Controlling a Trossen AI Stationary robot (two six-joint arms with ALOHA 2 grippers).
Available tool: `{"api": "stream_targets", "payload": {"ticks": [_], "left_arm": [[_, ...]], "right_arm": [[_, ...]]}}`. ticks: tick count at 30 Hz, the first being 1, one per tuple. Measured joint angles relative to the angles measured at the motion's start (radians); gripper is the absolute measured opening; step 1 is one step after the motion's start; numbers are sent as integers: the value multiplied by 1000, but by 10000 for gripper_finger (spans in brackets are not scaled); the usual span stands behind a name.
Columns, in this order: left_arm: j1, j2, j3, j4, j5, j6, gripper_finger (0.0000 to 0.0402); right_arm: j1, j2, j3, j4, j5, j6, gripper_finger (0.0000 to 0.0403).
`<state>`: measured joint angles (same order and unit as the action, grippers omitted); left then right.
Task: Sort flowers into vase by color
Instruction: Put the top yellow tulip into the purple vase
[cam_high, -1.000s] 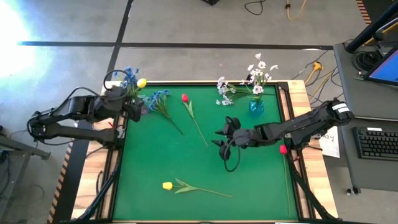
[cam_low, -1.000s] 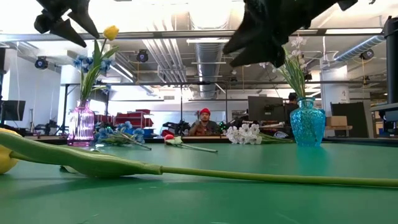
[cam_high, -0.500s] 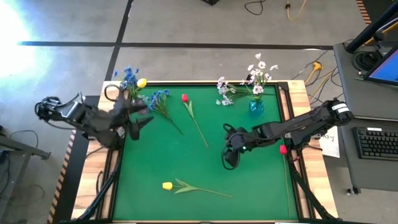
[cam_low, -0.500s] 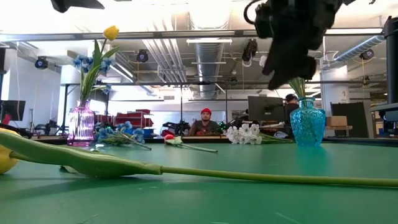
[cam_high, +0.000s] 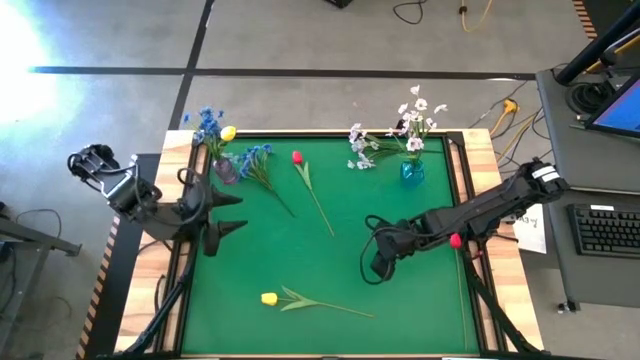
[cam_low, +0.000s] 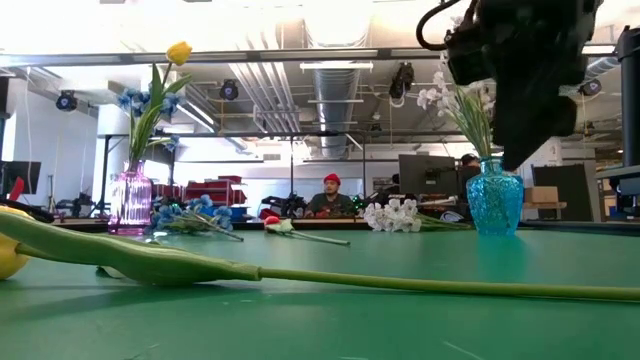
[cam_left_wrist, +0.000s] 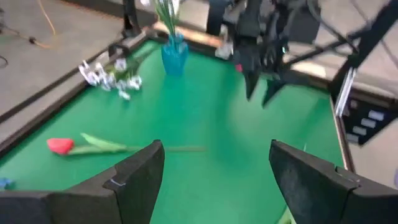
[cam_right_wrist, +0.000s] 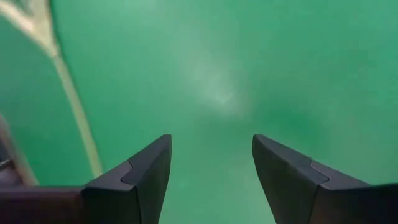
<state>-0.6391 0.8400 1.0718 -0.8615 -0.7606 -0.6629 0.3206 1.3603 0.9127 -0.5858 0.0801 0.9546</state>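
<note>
Currently two dark arms over green table (cam_high: 300, 260), seen from above. Left gripper (cam_high: 228, 214) at about 9 o'clock by the left table edge, fingers spread apart, nothing between them; same in left wrist view (cam_left_wrist: 214, 171), green mat and the end of the red tulip's stem seen beyond the gap. Right gripper (cam_high: 380, 268) near table centre, slightly toward 4 o'clock, pointing down at the mat, fingers parted and empty; right wrist view (cam_right_wrist: 211, 168) gives bare green cloth between the fingers, a thin green stem off to one side. Purple vase (cam_high: 225, 170) at 10 o'clock corner, upright, holding blue cluster (cam_high: 207, 122) and one yellow tulip (cam_high: 229, 133); in low view same purple vase (cam_low: 131, 203) with yellow tulip head (cam_low: 179, 52) on top. Loose blue flowers (cam_high: 256, 157) lying just beside purple vase. Red tulip (cam_high: 298, 158) lying at about 12 o'clock, stem running toward centre. Blue vase (cam_high: 411, 171) at 1 o'clock, upright, holding white blossom sprays (cam_high: 415, 108). Loose white spray (cam_high: 361, 147) lying just beside blue vase. Second yellow tulip (cam_high: 269, 298) lying flat at 6 o'clock, stem toward 5 o'clock, well apart from both grippers; fills the near foreground of low view (cam_low: 150, 262). Person in red cap (cam_low: 329, 196) far behind table in low view.
</note>
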Motion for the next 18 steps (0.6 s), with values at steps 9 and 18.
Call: {"api": "stream_targets", "payload": {"ticks": [9,18], "left_arm": [[-15,69,-87,-11,91,-30,278],[-17,171,-119,-6,160,-36,278]], "right_arm": [[-37,85,0,106,54,-196,216],[-39,222,0,232,142,-311,216]]}}
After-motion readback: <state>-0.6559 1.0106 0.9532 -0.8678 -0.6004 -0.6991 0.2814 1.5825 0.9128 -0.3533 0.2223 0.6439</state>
